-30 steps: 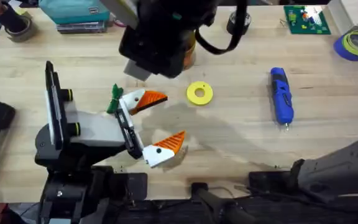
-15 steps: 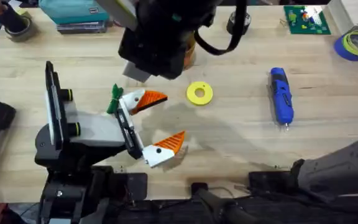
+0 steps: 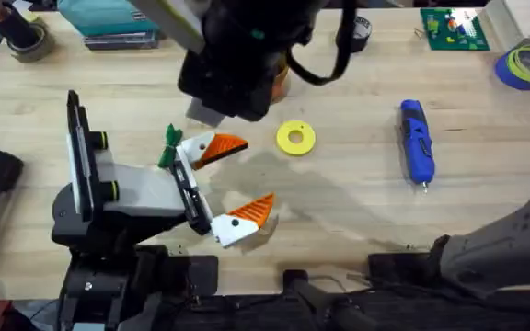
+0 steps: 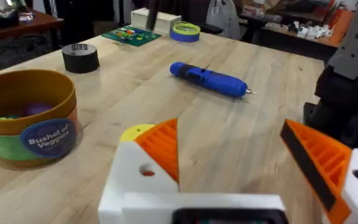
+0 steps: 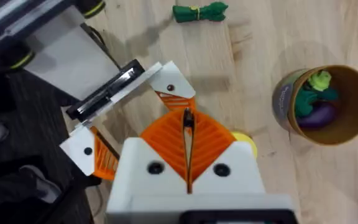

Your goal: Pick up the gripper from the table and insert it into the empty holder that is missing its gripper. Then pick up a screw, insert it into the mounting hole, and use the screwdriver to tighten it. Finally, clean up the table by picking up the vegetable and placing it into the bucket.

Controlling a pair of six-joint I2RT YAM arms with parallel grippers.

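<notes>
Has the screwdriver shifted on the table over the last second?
No. The blue screwdriver lies where it did, at the same spot right of the yellow ring-shaped disc, its bit pointing toward the table's near edge.

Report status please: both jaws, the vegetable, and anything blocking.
Left gripper jaws open, held above table. Right gripper jaws shut, empty, high above. Vegetable on table beside left gripper, not in bucket. Nothing blocking it.

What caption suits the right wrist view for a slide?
Right gripper shut, above the left gripper, green vegetable and yellow bucket of toys.
</notes>
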